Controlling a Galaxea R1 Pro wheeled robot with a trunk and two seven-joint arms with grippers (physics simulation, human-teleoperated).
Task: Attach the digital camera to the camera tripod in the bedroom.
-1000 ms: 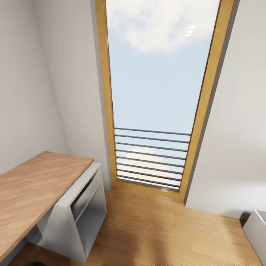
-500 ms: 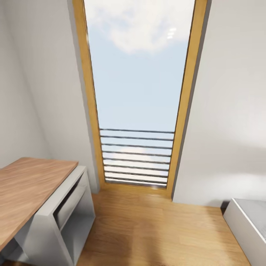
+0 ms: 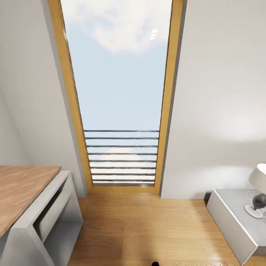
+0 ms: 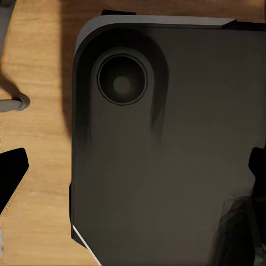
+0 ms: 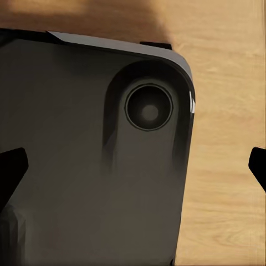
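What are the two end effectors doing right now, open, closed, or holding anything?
Left end effector: open, fingertips spread wide apart, holding nothing.
Right end effector: open, fingertips spread wide apart, holding nothing.

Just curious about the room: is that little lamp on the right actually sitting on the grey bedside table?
Touching. In the head view the lamp rests its round base directly on the grey bedside table, no gap beneath.

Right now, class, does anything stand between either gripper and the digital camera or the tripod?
That cannot be judged from these views. The head view faces a tall window, with a wood-topped desk and a lamp on a grey nightstand. Both wrist views look down on the robot's dark base over wood floor.
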